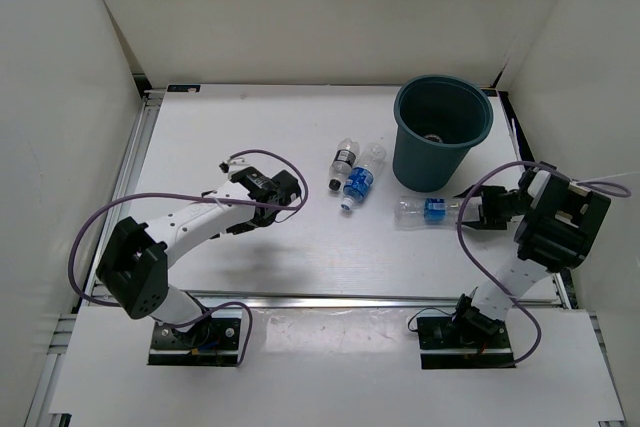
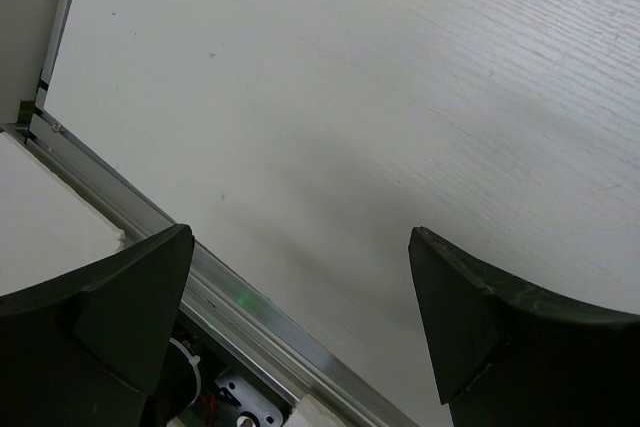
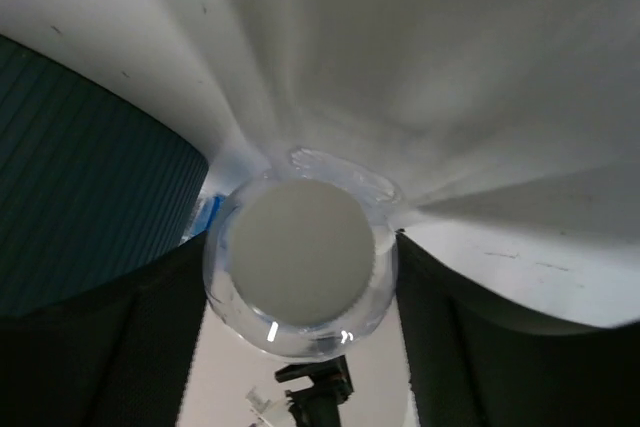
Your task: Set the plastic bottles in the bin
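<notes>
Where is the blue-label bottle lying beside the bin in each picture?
Top external: the bottle lies right of centre, just below the bin.
Left wrist: not in it.
Right wrist: in the centre, seen end-on, between the fingers of the right hand.
Shared landmark: the teal bin, which also fills the left edge of the right wrist view.

No legible text

I can read nothing: the label bands on the bottles (image 1: 358,183) show only as blue or dark patches, their print too small.
</notes>
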